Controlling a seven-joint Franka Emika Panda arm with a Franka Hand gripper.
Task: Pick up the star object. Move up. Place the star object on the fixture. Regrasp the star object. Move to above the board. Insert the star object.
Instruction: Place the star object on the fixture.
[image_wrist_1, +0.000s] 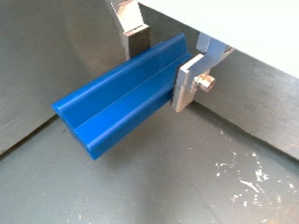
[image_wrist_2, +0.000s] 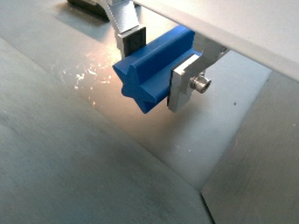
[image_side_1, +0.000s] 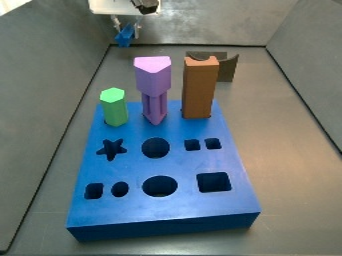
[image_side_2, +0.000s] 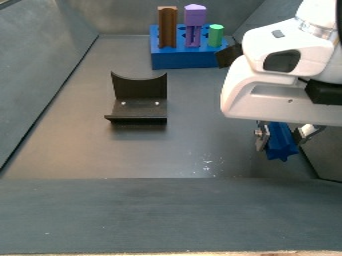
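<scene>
My gripper (image_wrist_1: 162, 66) is shut on the star object (image_wrist_1: 117, 101), a dark-blue peg with a star cross-section (image_wrist_2: 152, 70). The silver fingers (image_wrist_1: 184, 86) clamp it from both sides, and the peg lies roughly level between them. In a side view the gripper (image_side_2: 278, 135) holds the peg (image_side_2: 279, 142) low over the grey floor, to the right of the fixture (image_side_2: 136, 100). In a side view the gripper (image_side_1: 127, 28) and peg (image_side_1: 124, 35) are left of centre, beyond the blue board (image_side_1: 167, 180). The board's star hole (image_side_1: 112, 150) is open.
A green hexagonal peg (image_side_1: 115, 106), a purple peg (image_side_1: 152, 88) and an orange square peg (image_side_1: 201, 85) stand upright along the board's far edge. The fixture (image_side_1: 227, 66) sits behind the orange peg. Grey walls enclose the floor, and one (image_wrist_1: 251, 96) is close to the gripper.
</scene>
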